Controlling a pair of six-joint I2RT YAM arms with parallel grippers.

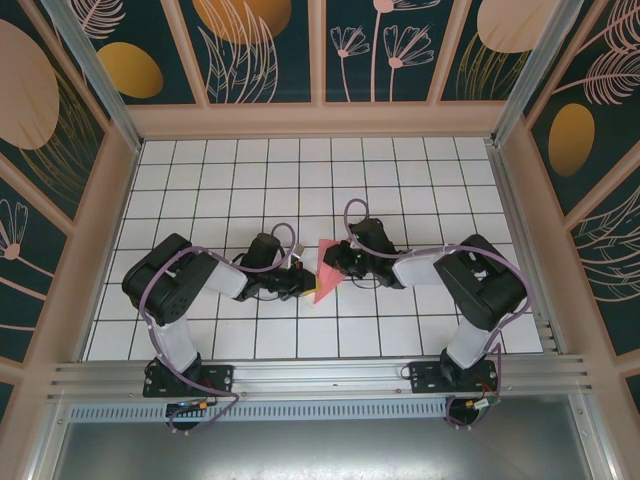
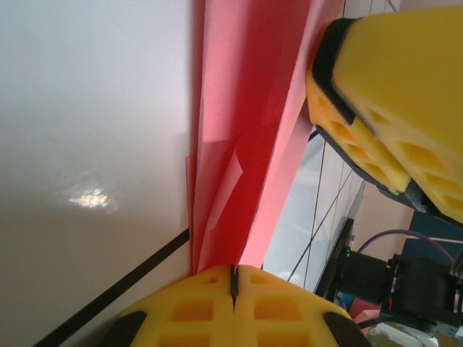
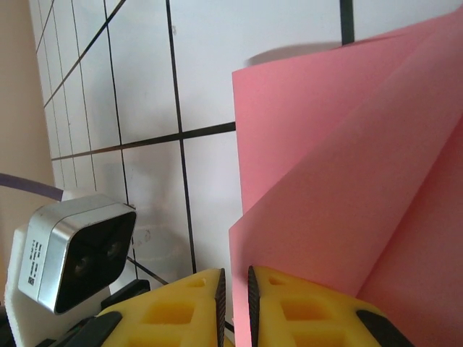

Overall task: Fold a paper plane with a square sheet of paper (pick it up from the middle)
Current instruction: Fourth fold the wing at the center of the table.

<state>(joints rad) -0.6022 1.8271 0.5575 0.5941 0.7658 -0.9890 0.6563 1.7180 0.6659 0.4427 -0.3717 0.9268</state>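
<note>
Jaws on pink paper [image 3: 347, 181], gridded table [image 3: 145, 72]

Part of the paper plane [image 3: 340, 188] beyond frame

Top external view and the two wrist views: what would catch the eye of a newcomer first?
The folded pink paper stands out, between the two arms at the middle of the white grid table. The left claw is shut on its folds, and the right claw sits at its edge, jaws nearly closed.
</note>
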